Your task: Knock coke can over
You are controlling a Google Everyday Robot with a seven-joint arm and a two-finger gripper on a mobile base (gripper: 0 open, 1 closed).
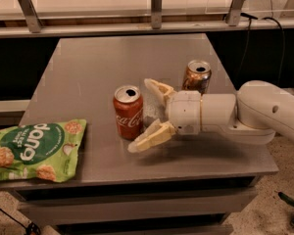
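While coke can stands upright, spread pincer hovers beside.

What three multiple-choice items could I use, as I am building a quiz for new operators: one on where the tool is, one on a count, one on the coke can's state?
1. Where is the tool?
A. Out of view.
B. Low over the table, beside the coke can, on its side toward the gold-brown can.
C. Clamped on the coke can's top.

2. How many cans stand on the table?
A. Three.
B. One.
C. Two.

3. How is the coke can?
A. Upright.
B. On its side.
C. Crushed flat.

Key: 1 B, the spread fingers reach toward the red can from that side. 2 C, one red and one gold-brown. 3 A, its silver top faces up.
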